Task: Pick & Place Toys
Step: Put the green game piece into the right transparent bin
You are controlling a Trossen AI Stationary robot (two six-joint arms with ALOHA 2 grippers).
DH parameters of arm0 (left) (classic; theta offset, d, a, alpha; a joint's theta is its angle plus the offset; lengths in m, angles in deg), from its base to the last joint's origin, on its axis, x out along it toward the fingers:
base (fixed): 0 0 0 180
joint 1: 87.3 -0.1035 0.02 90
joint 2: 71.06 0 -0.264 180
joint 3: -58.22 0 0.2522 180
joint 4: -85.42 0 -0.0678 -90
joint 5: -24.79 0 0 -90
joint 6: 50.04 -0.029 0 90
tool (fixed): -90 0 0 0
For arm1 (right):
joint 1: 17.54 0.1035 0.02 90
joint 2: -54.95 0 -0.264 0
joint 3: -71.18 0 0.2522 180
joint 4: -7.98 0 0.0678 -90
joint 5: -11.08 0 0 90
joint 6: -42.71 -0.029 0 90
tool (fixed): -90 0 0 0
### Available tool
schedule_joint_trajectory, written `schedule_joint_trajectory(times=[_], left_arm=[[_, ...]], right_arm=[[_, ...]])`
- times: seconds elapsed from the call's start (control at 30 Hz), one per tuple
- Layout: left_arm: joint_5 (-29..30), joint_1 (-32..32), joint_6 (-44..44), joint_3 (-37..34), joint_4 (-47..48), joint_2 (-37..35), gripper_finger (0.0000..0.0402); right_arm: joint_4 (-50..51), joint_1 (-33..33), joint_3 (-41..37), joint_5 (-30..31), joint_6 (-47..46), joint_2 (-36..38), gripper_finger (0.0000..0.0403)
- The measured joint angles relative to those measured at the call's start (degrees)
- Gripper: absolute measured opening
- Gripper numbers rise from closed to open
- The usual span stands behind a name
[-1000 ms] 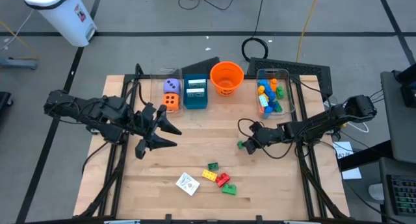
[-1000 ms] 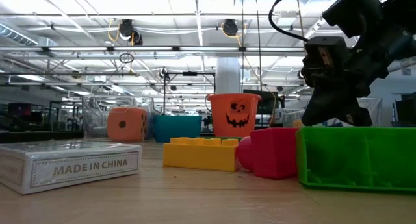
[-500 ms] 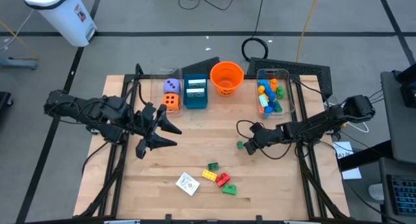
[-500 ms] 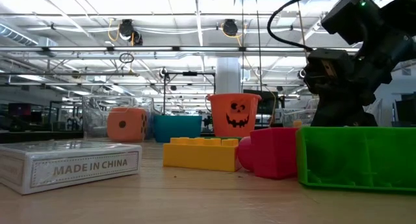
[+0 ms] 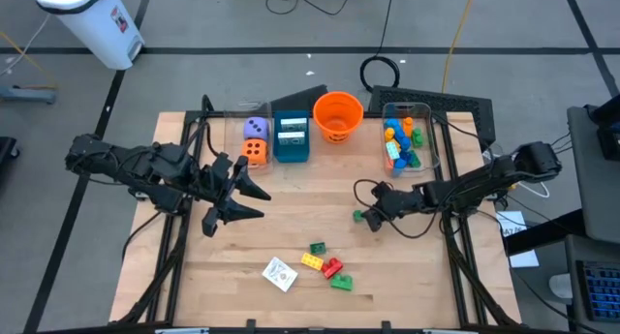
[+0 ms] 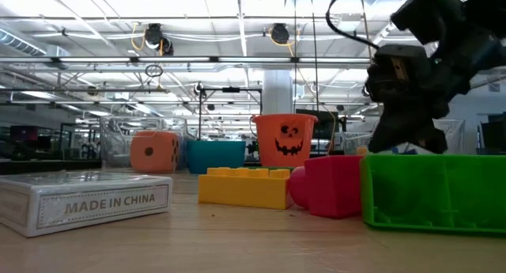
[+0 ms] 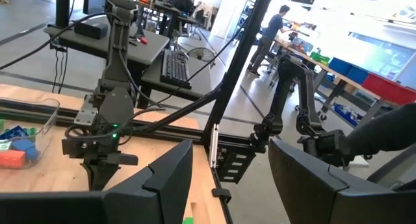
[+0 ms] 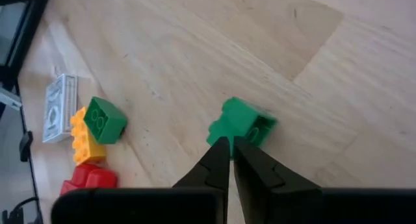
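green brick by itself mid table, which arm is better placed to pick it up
The right arm, probably. Its right gripper is shut, with the fingertips right beside the lone green brick. The left gripper hangs open well across the table, nearer the dice.

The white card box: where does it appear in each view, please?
High view: white card box low in the picture, just left of the yellow brick.
Low view: near left foreground, yellow brick to its right.
Left wrist view: not in it.
Right wrist view: card box beside the yellow brick.
Shared landmark: the yellow brick.
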Motion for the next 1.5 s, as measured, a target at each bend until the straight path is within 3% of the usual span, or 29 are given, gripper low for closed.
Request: schedule_joint_trajectory(times=[0.2, 0.43, 0.53, 0.67, 0.9, 1.07, 1.27, 1.5], left_arm=[[0.0, 0.0, -0.3, 0.0, 0.0, 0.0, 0.0212], [0.0, 0.0, -0.9, 0.0, 0.0, 0.0, 0.0212], [0.0, 0.0, -1.7, 0.0, 0.1, 0.0, 0.0212], [2.1, 0.0, -2.3, 0.0, 1.8, 0.0, 0.0212], [7.3, -0.6, -5.3, -0.1, 6.1, 3.9, 0.0212], [6.2, -1.8, -5.1, -0.1, 6.1, 8.6, 0.0212], [4.1, -2.4, -4.4, -0.1, 5.8, 12.2, 0.0212], [3.4, -2.6, -4.2, -0.1, 3.0, 12.5, 0.0212]], right_arm=[[7.1, 0.0, 6.8, 0.3, 9.5, 1.9, 0.0001], [33.2, 0.4, 24.8, 0.8, 25.1, -0.4, 0.0001], [39.2, 1.3, 30.2, 3.3, 31.1, -2.9, 0.0001], [40.1, 2.5, 33.2, 3.0, 38.3, -6.8, 0.0000], [40.3, 2.2, 33.4, 2.8, 39.1, -10.5, 0.0002], [38.0, 0.5, 33.4, -5.8, 42.1, -10.8, 0.0018], [38.3, 0.3, 33.4, -9.0, 46.9, -10.8, 0.0070], [38.9, -0.1, 33.4, -4.8, 52.6, -12.4, 0.0161]])
